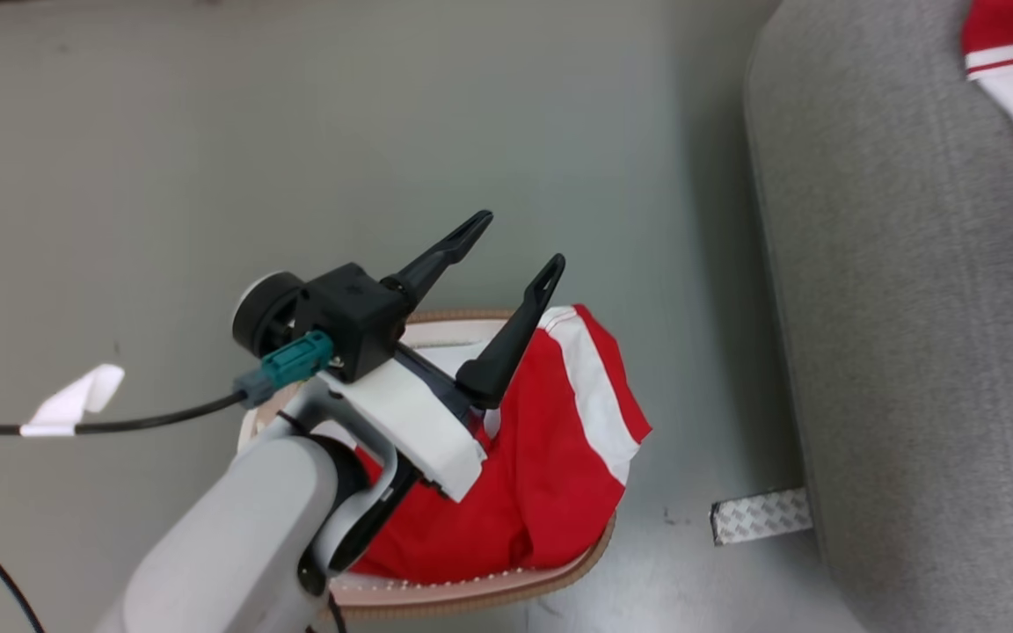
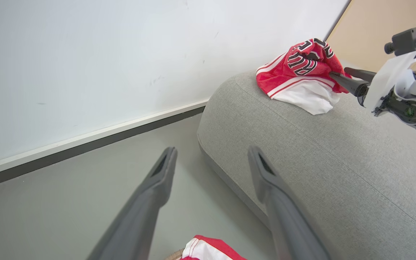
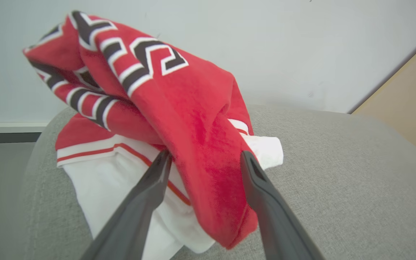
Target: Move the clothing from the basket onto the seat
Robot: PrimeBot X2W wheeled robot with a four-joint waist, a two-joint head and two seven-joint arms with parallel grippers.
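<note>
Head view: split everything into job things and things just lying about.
Job: oval white perforated plastic basket with brown rim; large light-grey fabric seat; red-and-white sports garment in the basket; red-and-white garment on the seat.
Lying about: patterned metal plate on the floor.

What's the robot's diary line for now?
left gripper: open above oval white plastic basket | right gripper: open around patterned red garment on light-grey fabric seat | basket: holds white-striped red garment

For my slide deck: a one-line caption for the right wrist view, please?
Open right gripper straddling a red garment with black-and-white trim, heaped on the grey seat.
</note>
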